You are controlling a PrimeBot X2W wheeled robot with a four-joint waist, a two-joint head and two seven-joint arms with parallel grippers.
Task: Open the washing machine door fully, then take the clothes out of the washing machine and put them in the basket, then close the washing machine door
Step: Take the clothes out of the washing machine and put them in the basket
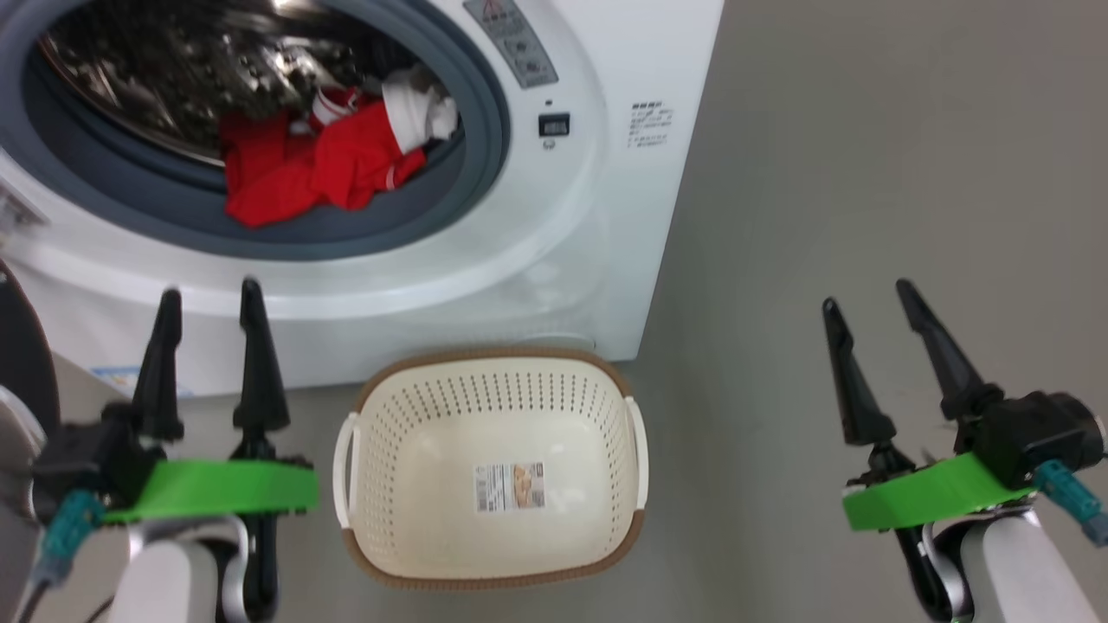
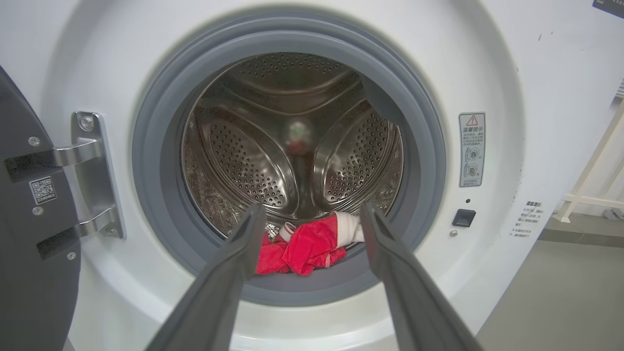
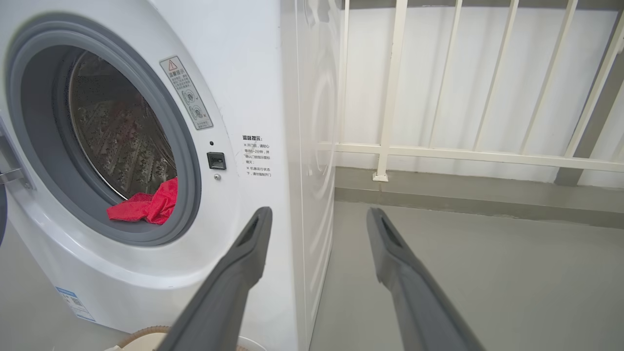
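The clothes [image 2: 302,246] are a soft, floppy red heap with white trim at the drum's front lip. They're straight ahead of the left gripper [image 1: 210,288] and show between its wide-open, empty fingers. Probably light, but they'll drape and could snag on the gasket, so I'd pinch a bunched fold on top, not a flat edge. The basket [image 1: 493,356] sits just right of that gripper, and the door [image 2: 29,273] hangs open on its left. The right gripper [image 1: 867,294] is spread open too, empty, well off past the basket.
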